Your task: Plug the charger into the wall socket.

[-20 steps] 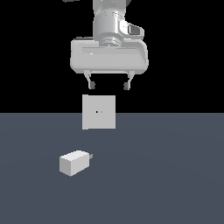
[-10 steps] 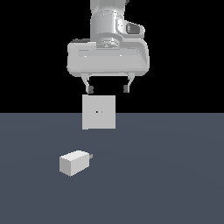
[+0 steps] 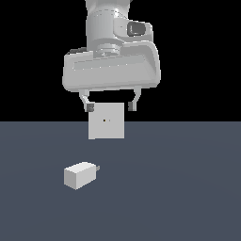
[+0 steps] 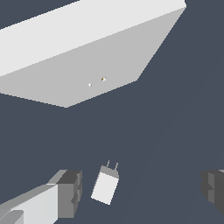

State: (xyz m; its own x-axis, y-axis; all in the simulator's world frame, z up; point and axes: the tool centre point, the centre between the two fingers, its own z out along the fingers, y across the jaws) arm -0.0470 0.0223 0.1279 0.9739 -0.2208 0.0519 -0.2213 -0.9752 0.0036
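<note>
So the gripper (image 3: 110, 106) hung empty, jaws wide apart, up by the wall socket (image 3: 107, 121). The charger (image 3: 80, 175) lay below on the floor (image 3: 188, 188), prongs pointing toward the socket, needing a shift across, some turning and a drop.

Pretty flat, even render lighting on my end: no cast shadows, no glare, everything sharp but jaggy at edges, pitch-black backdrop above the dull slate-blue floor (image 3: 188, 188).
</note>
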